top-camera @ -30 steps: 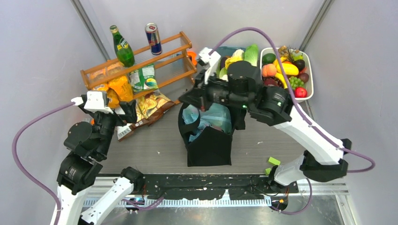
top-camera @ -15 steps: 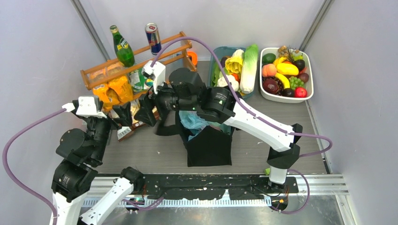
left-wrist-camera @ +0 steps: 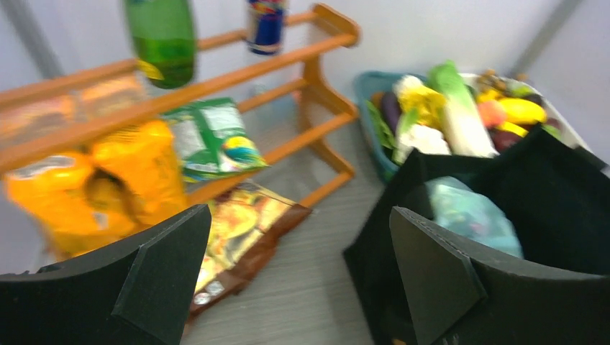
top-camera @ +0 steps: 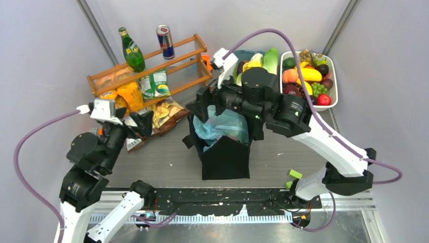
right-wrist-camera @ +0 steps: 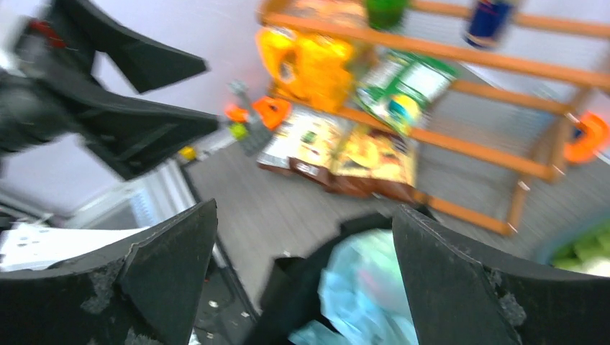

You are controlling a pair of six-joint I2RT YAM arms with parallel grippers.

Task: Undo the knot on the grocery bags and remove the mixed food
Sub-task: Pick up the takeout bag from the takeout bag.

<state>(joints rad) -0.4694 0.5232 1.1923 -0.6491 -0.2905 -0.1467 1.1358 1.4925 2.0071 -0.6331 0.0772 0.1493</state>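
Note:
The black tote [top-camera: 225, 159] stands mid-table with its mouth open. The light-blue plastic bag [top-camera: 226, 125] sits bunched inside it. One black strap [top-camera: 189, 139] hangs loose down the tote's left side. I cannot make out a knot. My right gripper [top-camera: 198, 107] hovers over the tote's far-left rim, open and empty. In the right wrist view the blue bag [right-wrist-camera: 367, 287] lies just below the right gripper [right-wrist-camera: 302, 280]. My left gripper [top-camera: 140, 125] is open and empty, left of the tote, beside a brown snack packet [top-camera: 164, 114]. The left wrist view is blurred.
A wooden rack [top-camera: 152, 66] at the back left holds a green bottle [top-camera: 132, 50], a can [top-camera: 165, 41], and orange [top-camera: 126, 93] and green packets [top-camera: 156, 83]. A teal bin of vegetables [top-camera: 255, 58] and a white fruit tray [top-camera: 331, 76] stand at the back right.
Half a second ago my right gripper was out to the left pulling the tote's strap. It has swung back over the tote and opened; the strap now hangs loose.

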